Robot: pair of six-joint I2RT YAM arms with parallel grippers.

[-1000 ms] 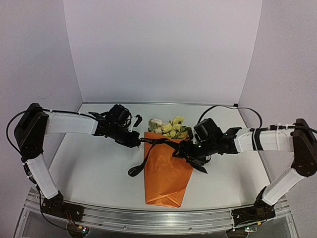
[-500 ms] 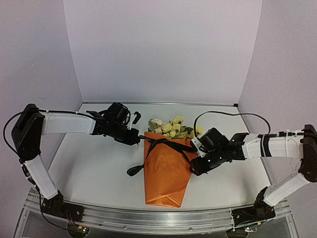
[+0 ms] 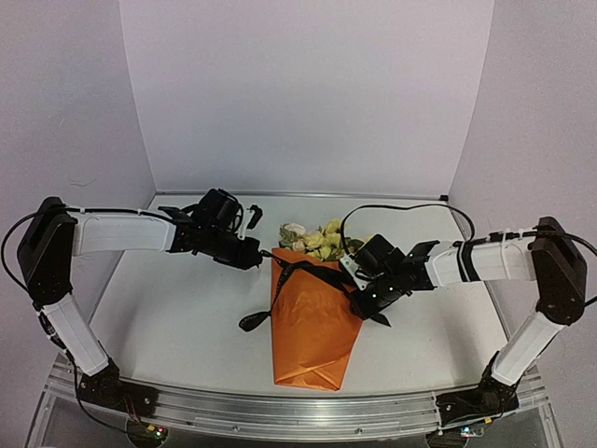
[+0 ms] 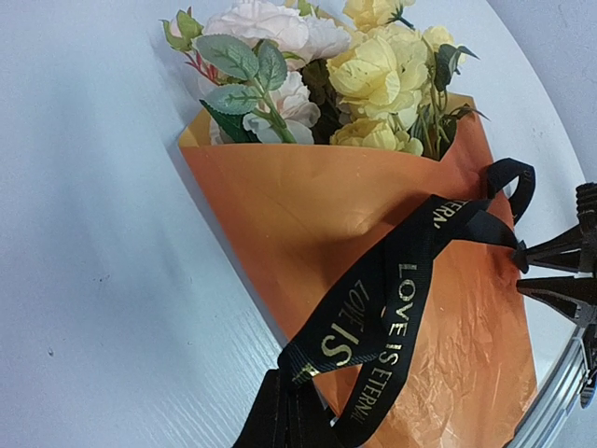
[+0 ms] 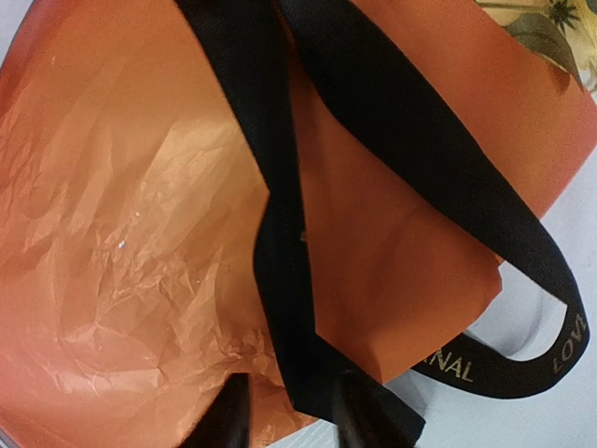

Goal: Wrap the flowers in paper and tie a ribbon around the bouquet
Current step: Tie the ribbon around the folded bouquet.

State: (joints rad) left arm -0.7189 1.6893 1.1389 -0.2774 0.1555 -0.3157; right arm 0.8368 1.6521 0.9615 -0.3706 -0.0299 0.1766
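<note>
The bouquet lies on the table, an orange paper (image 3: 312, 327) cone with the flowers (image 3: 317, 238) at its far end. The black ribbon (image 3: 303, 271) crosses the cone. One tail of it ends on the table to the left. My left gripper (image 3: 256, 259) is shut on the ribbon (image 4: 401, 289) at the cone's upper left; its pinch (image 4: 289, 415) shows at the bottom of the left wrist view. My right gripper (image 3: 366, 303) is at the cone's right edge. Its fingers (image 5: 229, 420) stand a little apart, with a ribbon (image 5: 280, 280) strand between them over the paper (image 5: 140, 233).
White walls close in the table (image 3: 187, 317) at the back and both sides. A metal rail (image 3: 298, 411) runs along the near edge by the arm bases. My right arm's cable (image 3: 401, 210) loops above the table behind the flowers.
My right gripper swung off the cone to its right edge, then edged back in, and its jaws narrowed around a ribbon strand. The left arm barely moved and kept its hold.
</note>
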